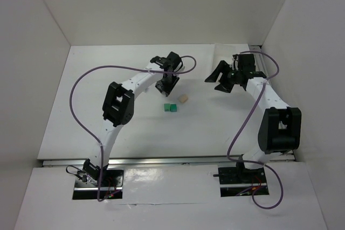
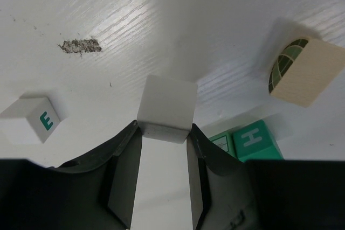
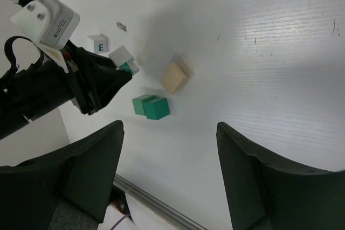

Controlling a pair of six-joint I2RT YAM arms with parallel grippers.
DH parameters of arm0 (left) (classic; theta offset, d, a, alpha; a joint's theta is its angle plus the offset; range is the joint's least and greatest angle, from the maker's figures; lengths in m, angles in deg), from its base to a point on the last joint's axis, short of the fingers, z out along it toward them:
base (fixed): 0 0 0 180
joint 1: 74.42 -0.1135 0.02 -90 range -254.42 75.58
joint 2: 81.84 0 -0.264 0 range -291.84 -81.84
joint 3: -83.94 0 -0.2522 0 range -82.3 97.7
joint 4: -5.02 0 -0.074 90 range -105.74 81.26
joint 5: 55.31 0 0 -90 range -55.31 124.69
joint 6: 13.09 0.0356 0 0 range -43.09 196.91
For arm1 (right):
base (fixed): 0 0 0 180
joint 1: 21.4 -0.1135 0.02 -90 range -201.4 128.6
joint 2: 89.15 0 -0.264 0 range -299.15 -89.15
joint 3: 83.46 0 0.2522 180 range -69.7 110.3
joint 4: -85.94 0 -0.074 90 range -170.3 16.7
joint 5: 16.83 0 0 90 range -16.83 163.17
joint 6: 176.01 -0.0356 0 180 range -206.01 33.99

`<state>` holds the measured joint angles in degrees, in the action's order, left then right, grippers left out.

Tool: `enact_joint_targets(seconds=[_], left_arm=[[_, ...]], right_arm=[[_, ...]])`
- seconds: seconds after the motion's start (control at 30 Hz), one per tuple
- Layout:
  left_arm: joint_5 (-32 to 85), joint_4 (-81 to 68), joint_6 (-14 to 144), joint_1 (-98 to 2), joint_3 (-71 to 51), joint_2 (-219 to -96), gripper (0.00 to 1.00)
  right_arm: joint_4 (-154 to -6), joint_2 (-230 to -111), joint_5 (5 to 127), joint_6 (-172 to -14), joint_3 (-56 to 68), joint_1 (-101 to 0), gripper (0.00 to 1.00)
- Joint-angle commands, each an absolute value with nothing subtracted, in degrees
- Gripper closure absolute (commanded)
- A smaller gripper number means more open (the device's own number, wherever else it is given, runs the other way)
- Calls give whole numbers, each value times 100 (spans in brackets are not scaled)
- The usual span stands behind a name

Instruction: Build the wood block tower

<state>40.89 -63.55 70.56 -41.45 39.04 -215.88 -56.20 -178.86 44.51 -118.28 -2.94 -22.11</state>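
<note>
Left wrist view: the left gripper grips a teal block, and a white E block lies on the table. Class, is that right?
No: the left gripper grips a white block, not teal, as the left wrist view shows. The E block does lie on the table.

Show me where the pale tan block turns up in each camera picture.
Top external: the tan block lies at the picture's middle, up-right of the green blocks.
Left wrist: tan block at upper right, beyond the white block held in the jaws.
Right wrist: tan block left of centre, above the green blocks.
Shared landmark: the two green blocks, close beside it in all views.
</note>
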Motion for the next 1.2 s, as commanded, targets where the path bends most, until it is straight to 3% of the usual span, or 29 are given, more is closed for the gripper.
enact_joint_targets(seconds=[0.0,0.03,0.17,0.2,0.3,0.4,0.7,0.87,1.0,1.17], left_arm=[[4199,-6551,7102,-4129,4232,-21833,97],[4129,-6552,7102,-4129,4285,-21885,86],[4015,-6614,7155,-4129,4417,-22044,66],[4014,-6614,7155,-4129,4487,-22044,53],[4067,-6535,7102,-4129,4488,-21879,35],[4189,-6464,7102,-4129,4488,-21528,27],[4813,-6069,6645,-4129,3278,-19699,11],[4955,-5937,5917,-4916,2022,-18618,11],[4166,-5464,5652,-5674,985,-17660,11],[4041,-5076,5520,-6079,156,-16650,12]], right_arm=[[-5516,-17819,4443,-11712,-317,-2219,23],[-5516,-17819,4443,-11712,-317,-2219,23],[-5464,-17819,4496,-11660,-317,-2219,23],[-5394,-17819,4566,-11607,-317,-2219,23],[-5262,-17871,4619,-11546,-203,-2342,23],[-5200,-17871,4961,-11545,-132,-2482,23],[-5016,-18362,6393,-11606,298,-3817,20],[-5155,-18731,7306,-11739,438,-4643,14],[-5156,-19223,7922,-12010,781,-5329,7],[-5226,-19532,8300,-12344,1045,-5708,0]])
